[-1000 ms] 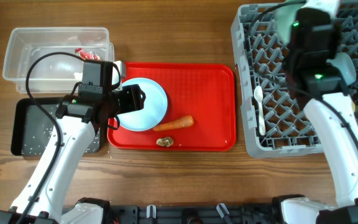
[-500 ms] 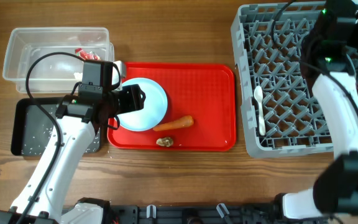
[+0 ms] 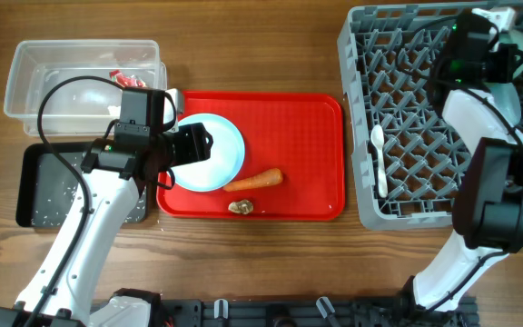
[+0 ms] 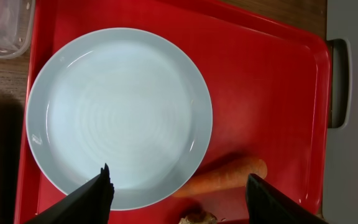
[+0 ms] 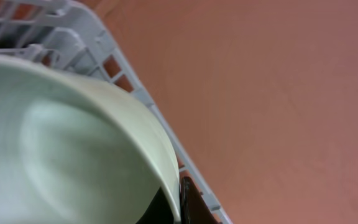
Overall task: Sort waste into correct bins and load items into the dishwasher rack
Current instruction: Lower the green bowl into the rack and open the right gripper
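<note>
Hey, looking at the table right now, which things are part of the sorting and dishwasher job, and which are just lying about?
Part of the job: plate, carrot, brown lump, wrapper, spoon, bowl, clear tub, black tray, rack.
Just lying about: red tray, wooden table.

On red tray: plate, carrot

No legible text, labels, numbers anywhere (wrapper print too small).
</note>
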`<state>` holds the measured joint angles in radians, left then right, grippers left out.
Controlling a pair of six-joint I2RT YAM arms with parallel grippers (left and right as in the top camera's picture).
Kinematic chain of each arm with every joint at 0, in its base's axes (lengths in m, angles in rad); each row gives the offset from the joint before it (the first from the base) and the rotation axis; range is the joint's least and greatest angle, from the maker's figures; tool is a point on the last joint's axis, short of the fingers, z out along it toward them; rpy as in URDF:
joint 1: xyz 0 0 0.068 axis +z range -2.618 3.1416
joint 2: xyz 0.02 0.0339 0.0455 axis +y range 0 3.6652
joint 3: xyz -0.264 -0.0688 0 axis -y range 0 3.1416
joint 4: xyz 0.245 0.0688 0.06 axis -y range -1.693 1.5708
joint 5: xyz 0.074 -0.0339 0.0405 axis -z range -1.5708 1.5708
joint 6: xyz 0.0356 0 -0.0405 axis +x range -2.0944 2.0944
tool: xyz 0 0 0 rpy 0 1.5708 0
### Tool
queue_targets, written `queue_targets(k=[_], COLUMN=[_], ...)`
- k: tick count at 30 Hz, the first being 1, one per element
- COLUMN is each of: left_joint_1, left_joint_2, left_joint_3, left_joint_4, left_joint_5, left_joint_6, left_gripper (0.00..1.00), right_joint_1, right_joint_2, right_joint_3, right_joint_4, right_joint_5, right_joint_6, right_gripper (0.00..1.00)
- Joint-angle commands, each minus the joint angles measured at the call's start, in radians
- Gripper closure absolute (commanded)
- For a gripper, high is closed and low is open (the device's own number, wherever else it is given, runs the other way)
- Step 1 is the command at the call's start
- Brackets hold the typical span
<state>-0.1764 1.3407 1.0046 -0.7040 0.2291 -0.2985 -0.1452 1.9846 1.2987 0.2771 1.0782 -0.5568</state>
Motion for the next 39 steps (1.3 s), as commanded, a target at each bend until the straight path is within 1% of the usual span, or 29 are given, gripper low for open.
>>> queue_targets(k=[1,6,9,11,14,17,21,24,31,32,33,36,39], left_joint_1=[0.005,0.005,0.005,0.005,0.005,0.005,0.005,0.005,0.005,0.005,0.005,0.005,0.005], left_joint_2=[-0.011,-0.011,-0.011,-0.011,-0.011,-0.011,-0.011,-0.011,-0.011,-0.011,-0.011,-0.011,-0.011], left_joint_3=[0.011,0.011,0.011,0.011,0.011,0.011,0.011,0.011,0.011,0.011,0.011,0.011,0.011], left_joint_4=[0.000,0.000,0.000,0.000,0.000,0.000,0.000,0.000,0.000,0.000,0.000,0.000,0.000], left_joint_5=[-0.002,-0.002,-0.002,-0.002,-0.002,-0.002,-0.002,-0.002,-0.002,-0.002,-0.002,-0.002,-0.002], left_joint_6=[-0.006,-0.006,-0.006,-0.006,-0.006,-0.006,-0.006,-0.006,-0.006,-0.006,-0.006,-0.006,-0.006], left_gripper=[0.30,0.30,0.30,0.30,0.30,0.30,0.29,0.29,0.28,0.28,0.28,0.28,0.27], right_joint_1=[0.031,0.076,0.101,0.113,0.127,0.138,0.153,0.169,0.210,0.212,0.216,0.218,0.219], right_joint_2=[0.056,0.058,0.058,0.058,0.058,0.058,0.053,0.040,-0.070,-0.085,-0.107,-0.172,-0.246], right_joint_3=[0.011,0.010,0.009,0.006,0.004,0.004,0.004,0.004,0.005,0.005,0.005,0.005,0.005], right_joint_4=[-0.008,-0.018,-0.057,-0.090,-0.182,-0.267,-0.325,-0.343,-0.379,-0.391,-0.408,-0.481,-0.585], right_joint_5=[0.021,0.021,0.021,0.021,0.021,0.021,0.021,0.020,-0.052,-0.067,-0.090,-0.181,-0.331], right_joint_6=[-0.014,-0.008,-0.002,0.028,0.096,0.169,0.198,0.210,0.219,0.219,0.219,0.223,0.281], right_gripper=[0.96,0.96,0.96,0.96,0.95,0.86,0.68,0.62,0.41,0.39,0.40,0.37,0.30])
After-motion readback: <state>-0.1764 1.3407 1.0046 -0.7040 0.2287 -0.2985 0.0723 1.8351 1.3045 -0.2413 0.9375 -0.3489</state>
